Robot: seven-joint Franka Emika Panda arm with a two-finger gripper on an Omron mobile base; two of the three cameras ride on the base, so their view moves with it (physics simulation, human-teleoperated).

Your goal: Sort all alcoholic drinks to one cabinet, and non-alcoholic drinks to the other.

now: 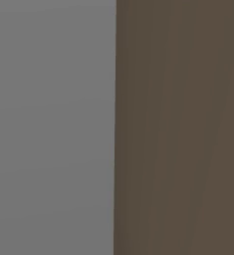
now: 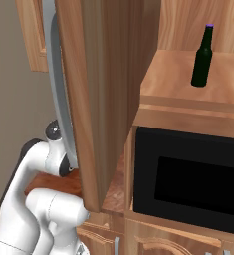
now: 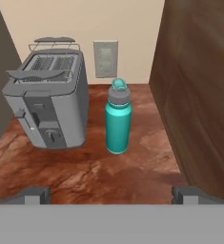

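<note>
One toaster stands left on the counter; just right of it the upright teal bottle lies straight ahead, centred between the gripper's released, wide-spread fingertips, its long axis vertical.

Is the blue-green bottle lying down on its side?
No, the teal bottle stands upright on the reddish counter beside the toaster.
</note>
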